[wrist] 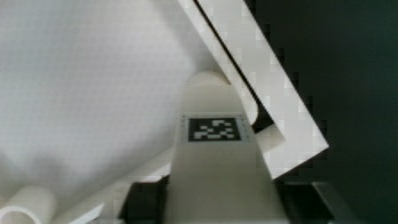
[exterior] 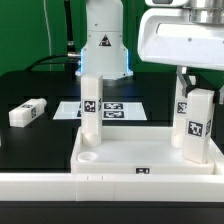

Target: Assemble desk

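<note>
Black table (exterior: 35, 150), exterior view's right — gripper (exterior: 197, 92) clamped on an upright leg (exterior: 196, 127) — keep it plumb, seating it squarely into the desk panel (exterior: 130, 152) corner.

The arm (exterior: 105, 40) rises from its base at the back and leaves the frame above. Its hand (exterior: 194, 92) hangs at the exterior view's right, pointing straight down, fingers (exterior: 183, 85) clamped on either side of an upright leg (exterior: 197, 128).
</note>
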Controlling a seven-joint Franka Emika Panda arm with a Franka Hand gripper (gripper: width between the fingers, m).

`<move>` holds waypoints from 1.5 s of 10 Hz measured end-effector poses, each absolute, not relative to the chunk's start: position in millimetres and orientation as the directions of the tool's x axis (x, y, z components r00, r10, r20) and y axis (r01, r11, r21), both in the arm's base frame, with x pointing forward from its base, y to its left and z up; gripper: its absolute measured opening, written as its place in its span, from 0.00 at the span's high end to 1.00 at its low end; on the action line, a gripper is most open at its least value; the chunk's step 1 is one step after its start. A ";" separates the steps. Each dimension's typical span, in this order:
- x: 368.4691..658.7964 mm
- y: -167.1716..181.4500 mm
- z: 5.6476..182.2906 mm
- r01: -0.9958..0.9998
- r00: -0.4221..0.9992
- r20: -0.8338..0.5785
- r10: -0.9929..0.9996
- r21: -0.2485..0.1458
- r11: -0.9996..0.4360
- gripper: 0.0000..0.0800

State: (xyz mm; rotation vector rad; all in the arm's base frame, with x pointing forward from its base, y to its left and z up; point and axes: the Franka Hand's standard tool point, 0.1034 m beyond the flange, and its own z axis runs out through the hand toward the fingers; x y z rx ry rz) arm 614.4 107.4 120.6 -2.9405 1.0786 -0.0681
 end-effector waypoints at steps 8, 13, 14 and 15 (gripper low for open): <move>615.2 112.0 118.6 -0.990 0.128 -0.023 -0.992 -0.063 -0.126 0.64; 615.9 116.1 117.9 -0.998 -0.012 -0.030 -0.999 -0.067 0.014 0.54; 615.0 118.2 116.9 -0.998 0.018 -0.026 -0.999 -0.065 -0.017 0.37; 615.3 118.7 116.4 -0.991 0.114 -0.018 -0.993 -0.067 -0.113 0.37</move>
